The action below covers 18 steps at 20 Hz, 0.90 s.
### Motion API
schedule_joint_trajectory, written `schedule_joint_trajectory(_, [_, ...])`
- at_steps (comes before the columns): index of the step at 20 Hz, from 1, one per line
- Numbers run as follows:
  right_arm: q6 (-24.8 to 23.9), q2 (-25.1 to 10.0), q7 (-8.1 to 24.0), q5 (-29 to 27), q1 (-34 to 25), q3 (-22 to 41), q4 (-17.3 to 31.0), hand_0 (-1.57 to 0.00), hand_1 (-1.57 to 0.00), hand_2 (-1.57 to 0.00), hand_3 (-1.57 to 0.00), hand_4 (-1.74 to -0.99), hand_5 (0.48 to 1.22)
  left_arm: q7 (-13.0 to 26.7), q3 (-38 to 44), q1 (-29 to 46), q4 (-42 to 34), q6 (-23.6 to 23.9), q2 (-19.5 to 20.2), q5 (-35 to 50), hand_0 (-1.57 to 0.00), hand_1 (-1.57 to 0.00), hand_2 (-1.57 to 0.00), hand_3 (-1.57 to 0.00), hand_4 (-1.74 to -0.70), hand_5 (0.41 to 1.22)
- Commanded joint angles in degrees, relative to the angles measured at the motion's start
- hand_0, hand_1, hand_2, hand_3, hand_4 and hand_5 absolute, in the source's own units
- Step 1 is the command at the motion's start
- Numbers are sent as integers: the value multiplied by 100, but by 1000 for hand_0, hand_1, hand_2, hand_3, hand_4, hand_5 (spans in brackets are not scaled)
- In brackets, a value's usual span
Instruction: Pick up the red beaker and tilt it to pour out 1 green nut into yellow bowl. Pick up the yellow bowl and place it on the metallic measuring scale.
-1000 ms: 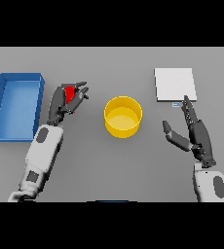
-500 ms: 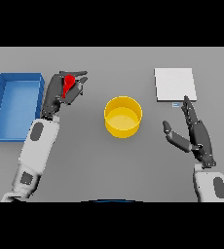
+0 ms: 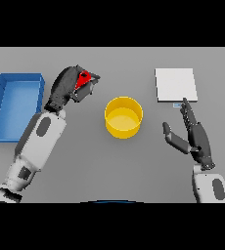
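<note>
My left hand (image 3: 65,88) is shut on the red beaker (image 3: 83,79), held above the table to the left of the yellow bowl (image 3: 123,116). The beaker is mostly hidden by the fingers; only a red patch shows, and it looks tilted toward the bowl. I cannot see the green nut. The bowl stands at the table's middle, and nothing shows inside it. The metallic measuring scale (image 3: 176,84) is a pale square plate at the far right. My right hand (image 3: 195,137) hovers open below the scale, right of the bowl, fingers straight and holding nothing.
A blue rectangular bin (image 3: 16,103) sits at the left edge of the table, just beside my left forearm. Grey tabletop stretches between the bowl and the scale.
My left hand has carried the red beaker up and to the right, closer to the yellow bowl. The right hand, bowl and scale have stayed put.
</note>
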Motion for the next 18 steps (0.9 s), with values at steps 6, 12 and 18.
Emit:
schedule_joint_trajectory(6, [-52,-46,0,142,113,59,-161,1,1,1,1,-1290,695,373,-1215,-766,323,-740,580,-1111,-1570,-1570,-1570,-1570,-1728,1172])
schedule_joint_trajectory(12, [-34,14,186,2,89,11,-163,1,1,1,1,-1284,678,411,-2188,-1554,748,-1798,823,-1658,-1571,-1571,-1571,-1571,-1606,1208])
schedule_joint_trajectory(18, [-19,122,217,-194,45,-85,-51,1,1,1,1,-1299,627,623,-3148,-2354,1234,-2659,747,-2241,-1571,-1571,-1571,-1301,-1693,1218])
